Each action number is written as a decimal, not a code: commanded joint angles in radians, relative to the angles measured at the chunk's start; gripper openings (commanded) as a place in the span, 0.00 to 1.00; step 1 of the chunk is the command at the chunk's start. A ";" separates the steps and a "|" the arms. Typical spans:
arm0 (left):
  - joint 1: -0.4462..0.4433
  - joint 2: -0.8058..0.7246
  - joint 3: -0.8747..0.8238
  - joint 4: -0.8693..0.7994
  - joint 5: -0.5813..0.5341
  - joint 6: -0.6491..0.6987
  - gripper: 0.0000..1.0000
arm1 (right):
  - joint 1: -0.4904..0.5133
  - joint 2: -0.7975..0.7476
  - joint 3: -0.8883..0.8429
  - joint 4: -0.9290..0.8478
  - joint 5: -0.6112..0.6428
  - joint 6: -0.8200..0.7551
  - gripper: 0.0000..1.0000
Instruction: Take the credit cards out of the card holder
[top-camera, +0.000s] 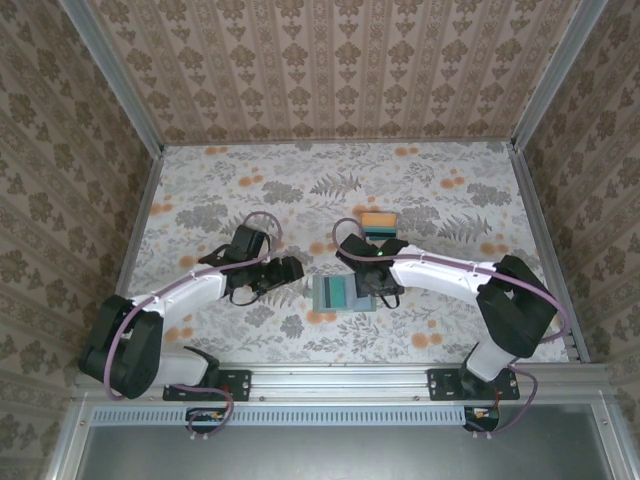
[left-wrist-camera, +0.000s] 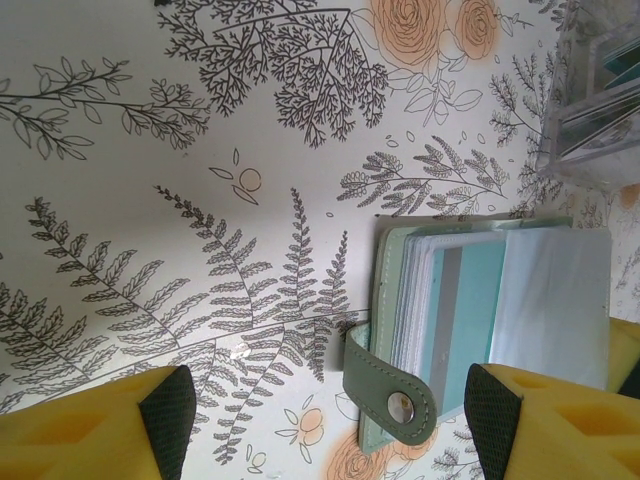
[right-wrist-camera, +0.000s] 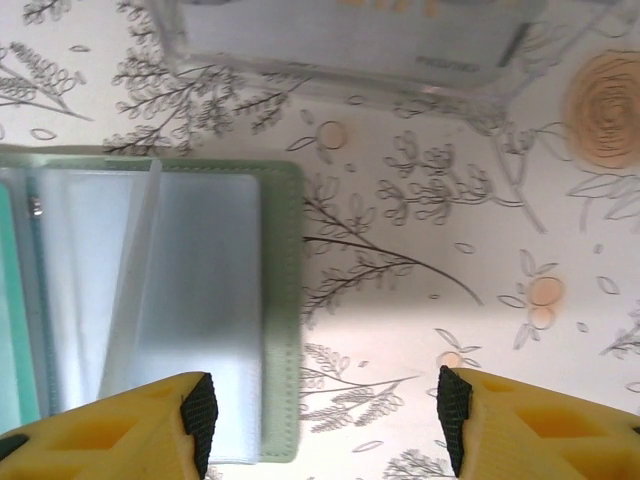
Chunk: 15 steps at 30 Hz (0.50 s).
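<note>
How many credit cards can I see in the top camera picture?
3: an orange card and a teal card lie together beyond the card holder; a second teal card sits inside the open holder. Others may be hidden in its sleeves.

Credit cards (top-camera: 380, 222) just behind card holder (top-camera: 338, 293)

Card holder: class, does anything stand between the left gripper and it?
Nothing visible does. The left gripper hangs open over bare table, with the open card holder right ahead, its snap strap nearest.
</note>
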 joint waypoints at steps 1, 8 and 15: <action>0.004 0.011 0.041 -0.012 0.017 0.015 0.75 | -0.015 -0.051 -0.018 -0.057 0.055 0.028 0.64; -0.052 0.012 0.113 -0.035 0.029 0.032 0.57 | -0.018 -0.194 -0.067 0.116 -0.070 -0.042 0.59; -0.150 0.104 0.197 -0.015 0.045 0.036 0.08 | -0.037 -0.201 -0.138 0.379 -0.331 -0.030 0.39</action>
